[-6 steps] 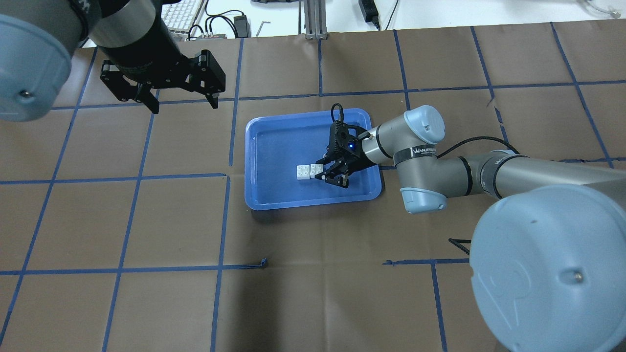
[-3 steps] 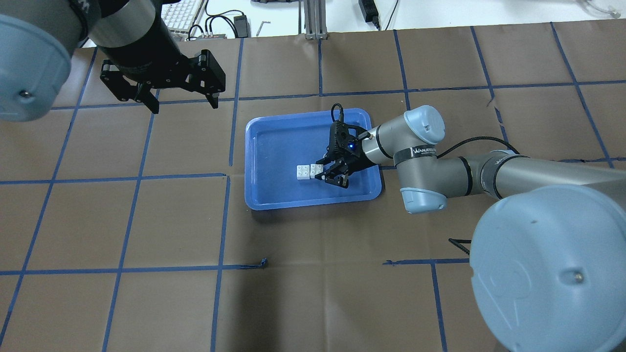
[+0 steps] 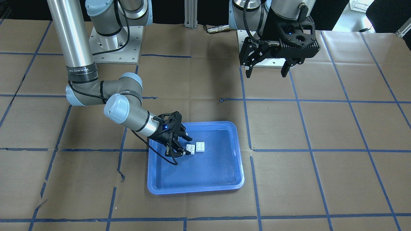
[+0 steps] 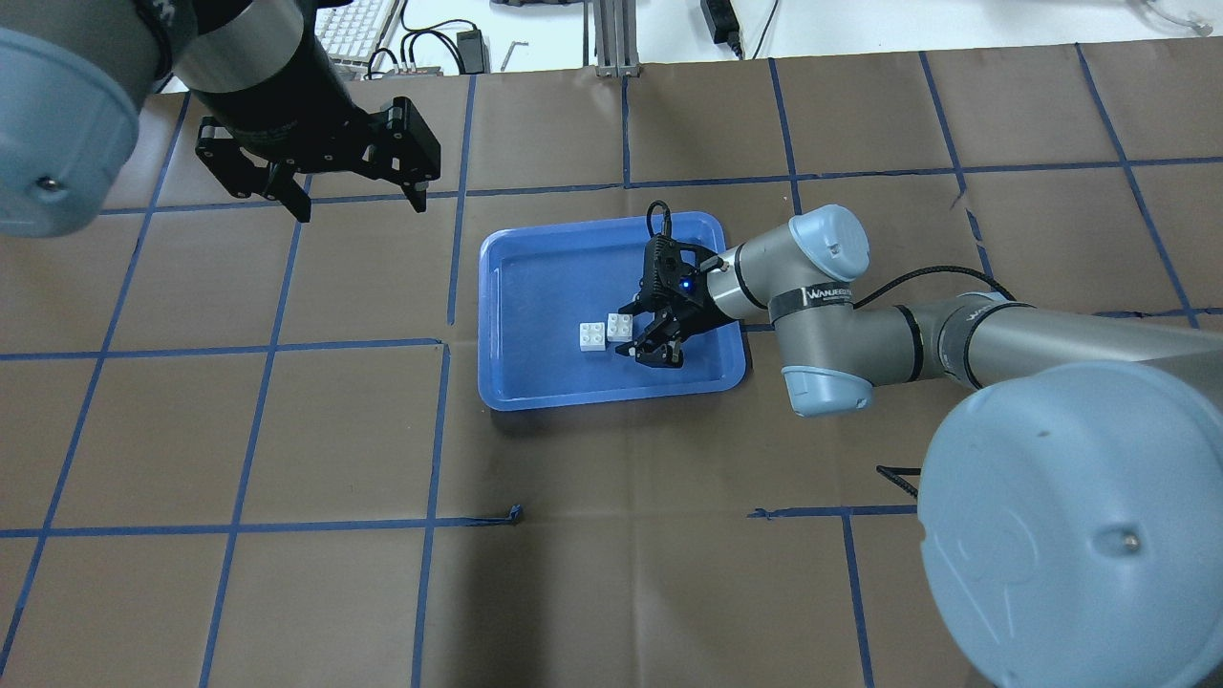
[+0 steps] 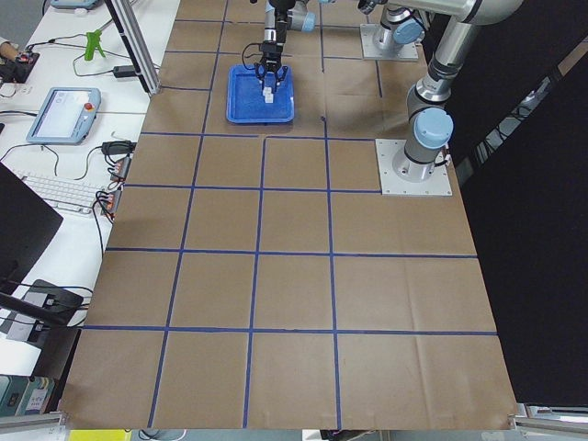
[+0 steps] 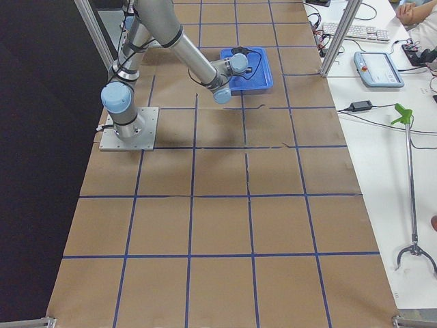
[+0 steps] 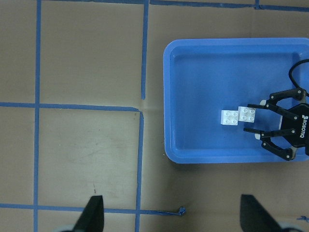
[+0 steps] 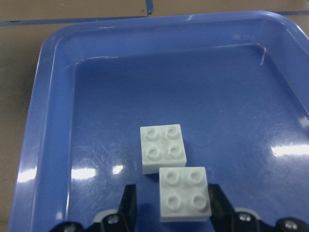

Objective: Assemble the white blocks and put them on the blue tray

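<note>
Tabletop: the brown paper-covered tabletop (image 4: 334, 430) carries the shallow blue plastic tray (image 4: 545, 287) near its middle.
Tray: two small white studded plastic blocks (image 8: 162, 148) sit inside, side by side.
Right end effector (image 4: 631, 334): in the tray, fingers either side of the right-hand block.
Left end effector (image 4: 360, 204): above the tabletop, well apart, left of the tray.

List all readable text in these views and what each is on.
"ROBOTIQ": on the right pincer, seen in the left wrist view.
"WANJEE...": on the band around the right arm; the ending is too small to read.
Nothing else is legible.
</note>
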`<state>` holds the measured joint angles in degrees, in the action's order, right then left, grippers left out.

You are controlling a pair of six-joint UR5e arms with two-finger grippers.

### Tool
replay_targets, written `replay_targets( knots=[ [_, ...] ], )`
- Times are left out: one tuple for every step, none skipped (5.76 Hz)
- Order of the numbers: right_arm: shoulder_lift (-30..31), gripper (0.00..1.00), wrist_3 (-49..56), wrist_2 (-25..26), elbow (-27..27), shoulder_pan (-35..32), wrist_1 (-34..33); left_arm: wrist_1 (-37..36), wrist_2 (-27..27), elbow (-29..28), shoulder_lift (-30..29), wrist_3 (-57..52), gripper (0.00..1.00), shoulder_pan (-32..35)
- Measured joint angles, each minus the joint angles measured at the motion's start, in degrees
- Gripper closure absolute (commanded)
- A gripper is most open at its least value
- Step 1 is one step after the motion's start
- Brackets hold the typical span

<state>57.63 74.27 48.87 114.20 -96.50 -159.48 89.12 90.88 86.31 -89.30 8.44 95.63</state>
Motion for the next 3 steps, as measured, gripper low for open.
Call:
replay_targets(
  knots=[
    [0.0, 0.34, 0.0, 0.0, 0.0, 0.0, 0.0, 0.0, 0.0, 0.0, 0.0, 0.0, 0.01, 0.0],
    [0.0, 0.35, 0.0, -0.5, 0.0, 0.0, -0.1, 0.0, 0.1, 0.0, 0.0, 0.0, 0.01, 0.0],
    [0.0, 0.38, 0.0, -1.6, 0.0, 0.0, -0.1, 0.0, 0.1, 0.0, 0.0, 0.0, 0.01, 0.0]
  ],
)
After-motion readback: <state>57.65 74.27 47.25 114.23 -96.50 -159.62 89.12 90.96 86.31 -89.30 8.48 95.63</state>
